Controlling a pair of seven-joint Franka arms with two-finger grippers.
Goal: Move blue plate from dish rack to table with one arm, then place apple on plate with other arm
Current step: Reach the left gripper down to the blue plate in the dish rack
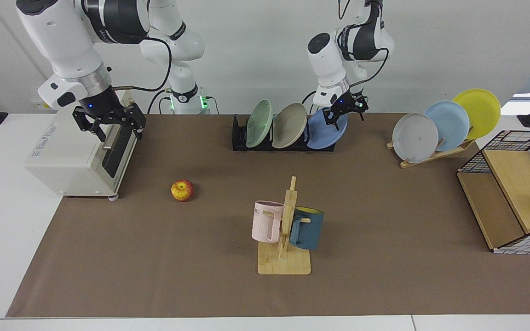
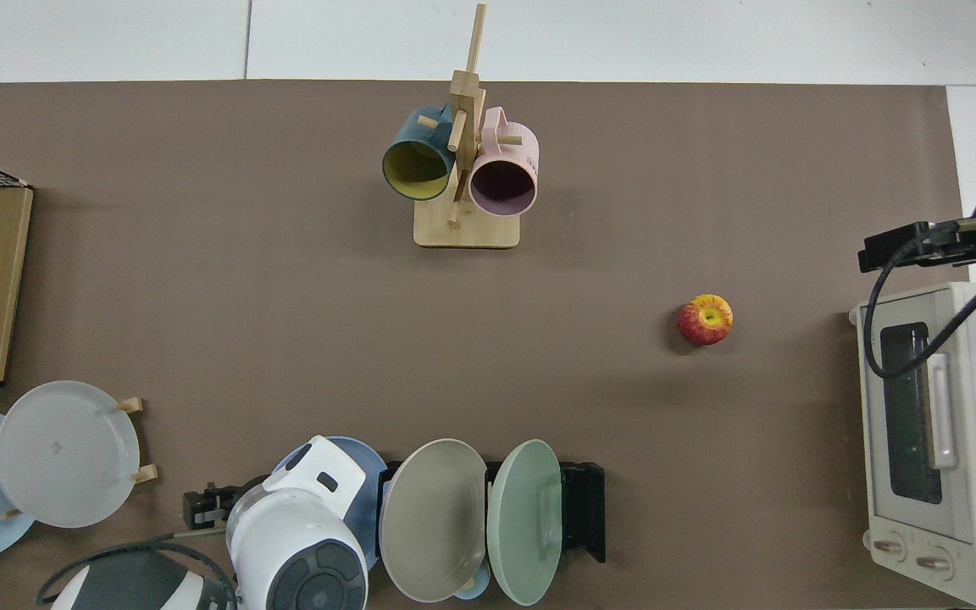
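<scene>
our left gripper (image 1: 345, 110) sits at the blue plate (image 1: 324, 131)'s 12 o'clock rim, grip unclear; our right gripper (image 1: 108, 124) waits wide open.

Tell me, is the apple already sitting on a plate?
No, the apple lies alone on the bare brown mat of the table, and the blue plate leans in the dish rack.

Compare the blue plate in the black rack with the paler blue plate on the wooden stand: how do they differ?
The blue plate is a deeper periwinkle; the pale plate is sky blue. The blue plate leans in the black rack as its end plate; the pale plate sits mid-row on the wooden stand. The left pincer is at the blue plate's top rim; nothing is near the pale plate. Both are round and propped on edge.
</scene>
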